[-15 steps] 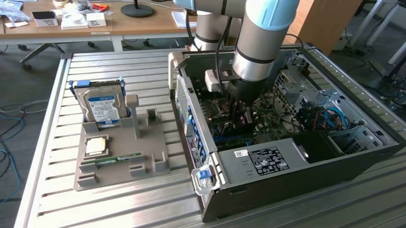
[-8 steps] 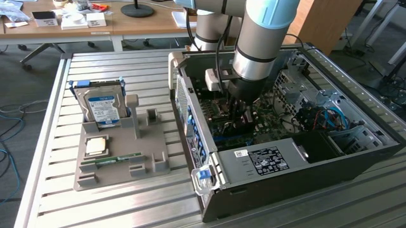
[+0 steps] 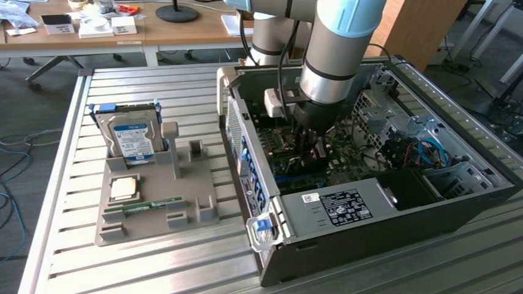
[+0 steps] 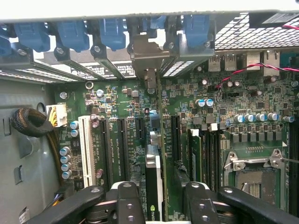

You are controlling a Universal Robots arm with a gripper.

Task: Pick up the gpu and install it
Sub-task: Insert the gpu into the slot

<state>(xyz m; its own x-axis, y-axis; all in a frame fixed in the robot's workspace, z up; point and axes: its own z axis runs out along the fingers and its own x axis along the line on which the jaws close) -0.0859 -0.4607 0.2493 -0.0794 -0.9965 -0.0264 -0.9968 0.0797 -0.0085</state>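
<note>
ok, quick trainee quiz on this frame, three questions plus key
1. True or false: the gpu lies on the grey fixture outside the computer case.
2. What stands upright in the fixture? A. hard drive B. fan C. power supply
3. Fill in: inside the case, the gripper has one finger on either side of the ____.

Key: 1 false, it stands on edge on the motherboard; 2 A; 3 gpu.

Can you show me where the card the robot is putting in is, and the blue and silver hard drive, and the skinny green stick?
Thin black-faced gpu card [image 4: 154, 186]: wrist view, on its top edge between the fingers.
Blue-labelled silver hard drive [image 3: 133, 142]: exterior view, on its label.
Narrow green RAM stick [image 3: 151, 204]: exterior view, mid-length, lying in the grey holder.
</note>
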